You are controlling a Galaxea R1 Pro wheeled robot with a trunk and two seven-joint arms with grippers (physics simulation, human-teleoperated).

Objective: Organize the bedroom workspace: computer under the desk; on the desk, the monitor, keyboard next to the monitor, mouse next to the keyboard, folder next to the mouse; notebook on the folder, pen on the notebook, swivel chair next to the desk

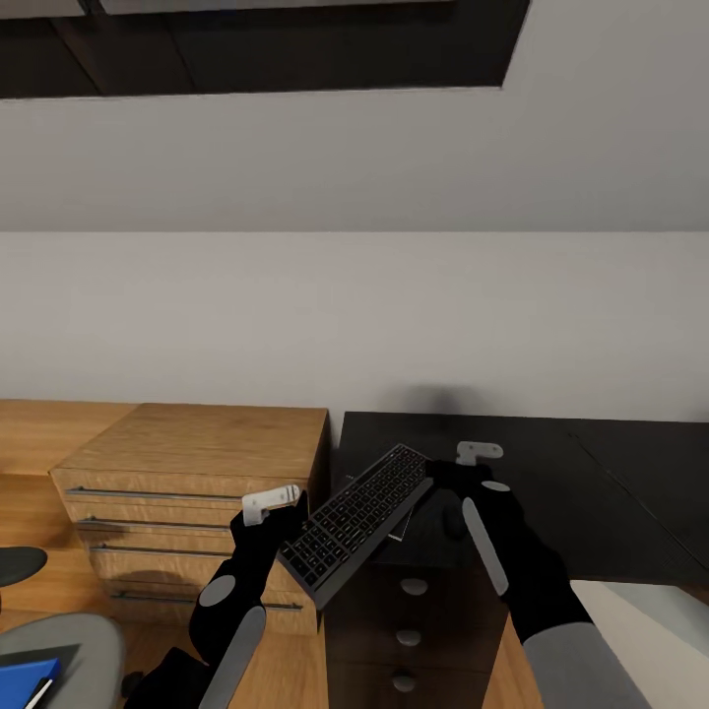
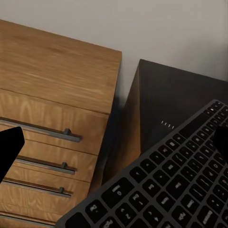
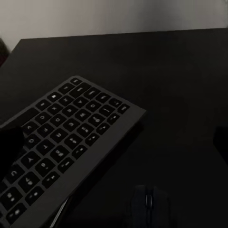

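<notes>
The dark keyboard [image 1: 359, 517] hangs tilted over the front left corner of the black desk [image 1: 591, 492], between my two grippers. My left gripper [image 1: 286, 522] is at its near end; in the left wrist view the fingers [image 2: 10, 147] stand wide apart, one overlapping the keys [image 2: 175, 180]. My right gripper [image 1: 455, 478] is at the far end, its fingers [image 3: 9, 147] also spread, one over the keyboard [image 3: 66, 137]. The mouse [image 3: 149, 202] lies on the desk by the keyboard. The blue folder [image 1: 25, 679] rests on the swivel chair [image 1: 69, 640] at the lower left.
A wooden chest of drawers [image 1: 197, 463] stands against the wall just left of the desk. Black drawers with round knobs [image 1: 412, 587] sit under the desk's front. Something pale [image 1: 399, 532] peeks out beneath the keyboard.
</notes>
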